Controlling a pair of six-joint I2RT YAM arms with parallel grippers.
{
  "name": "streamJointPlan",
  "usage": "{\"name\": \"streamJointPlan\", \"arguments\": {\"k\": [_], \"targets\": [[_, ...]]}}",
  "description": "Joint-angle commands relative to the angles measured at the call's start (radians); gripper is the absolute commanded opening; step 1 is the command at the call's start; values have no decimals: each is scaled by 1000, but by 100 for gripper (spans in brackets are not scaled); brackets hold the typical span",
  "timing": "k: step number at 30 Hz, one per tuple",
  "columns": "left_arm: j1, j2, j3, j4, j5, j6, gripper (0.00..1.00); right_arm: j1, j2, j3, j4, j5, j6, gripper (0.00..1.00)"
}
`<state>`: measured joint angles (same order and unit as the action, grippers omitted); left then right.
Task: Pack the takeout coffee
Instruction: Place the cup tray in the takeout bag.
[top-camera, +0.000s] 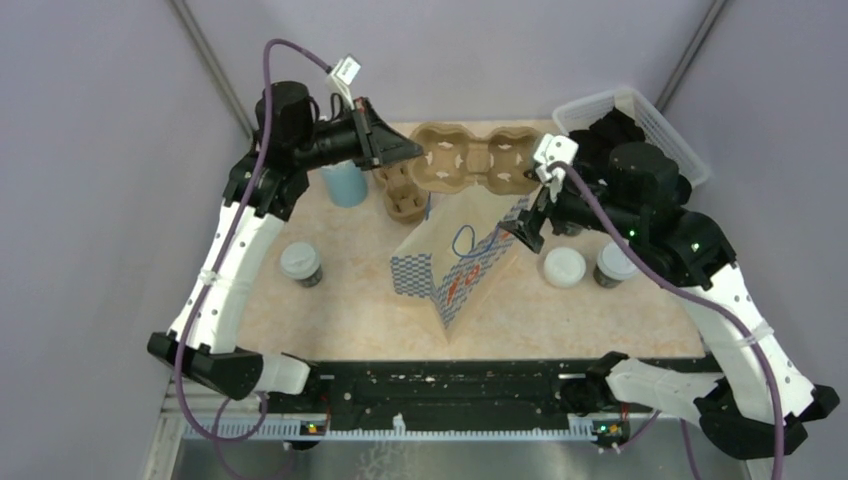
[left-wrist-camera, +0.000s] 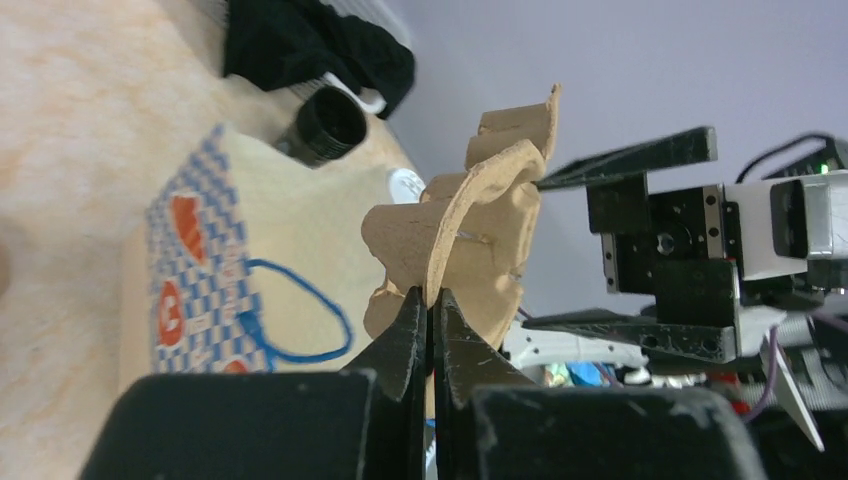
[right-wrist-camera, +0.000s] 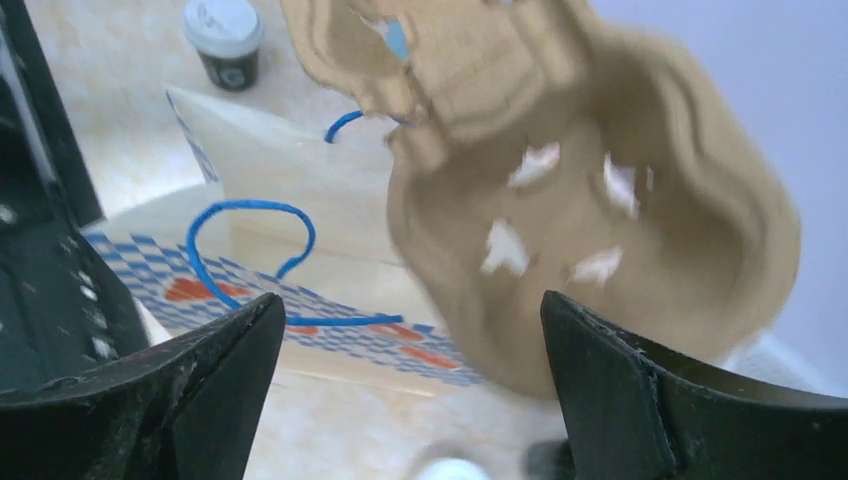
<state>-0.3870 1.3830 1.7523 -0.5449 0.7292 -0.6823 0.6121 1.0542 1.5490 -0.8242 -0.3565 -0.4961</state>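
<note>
Three takeout coffee cups stand on the table: one at the left and two at the right, black with white lids, but one at the right is open, its lid lying beside it. My left gripper is shut on the rim of a brown pulp cup carrier, which hangs tilted. My right gripper stands wide open just short of the carrier's other end, touching nothing. A checkered paper bag with blue handles stands below the carrier. The left cup shows far off in the right wrist view.
A second pulp carrier lies by a light-blue cup at the back left. A white basket sits at the back right, behind my right arm. Grey walls close in the table on both sides.
</note>
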Motion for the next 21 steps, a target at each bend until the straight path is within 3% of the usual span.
{"name": "streamJointPlan", "arguments": {"k": [1, 3, 6, 8, 10, 12, 15, 17, 21], "targets": [[82, -102, -52, 81, -93, -35, 0, -5, -96, -115, 204, 82, 494, 99], [109, -124, -76, 98, -110, -47, 0, -5, -121, -138, 259, 159, 675, 99], [135, -133, -78, 88, -127, -47, 0, -12, -50, -32, 188, 262, 861, 99], [152, -137, -69, 70, -145, -45, 0, -69, 47, 76, 119, 146, 928, 99], [168, -144, -60, 52, -162, -43, 0, -230, 138, 159, 129, -114, 1035, 99], [183, -153, -53, 28, -180, -44, 0, -393, 150, 79, 389, -402, 1210, 95], [202, -170, -79, 32, -159, -71, 0, -505, 191, -45, 872, -661, 1556, 90], [206, -185, -109, 62, -138, -100, 0, -511, 247, -39, 958, -735, 1634, 80], [212, -200, -137, 87, -109, -124, 0, -511, 288, 14, 895, -743, 1564, 79]]}}
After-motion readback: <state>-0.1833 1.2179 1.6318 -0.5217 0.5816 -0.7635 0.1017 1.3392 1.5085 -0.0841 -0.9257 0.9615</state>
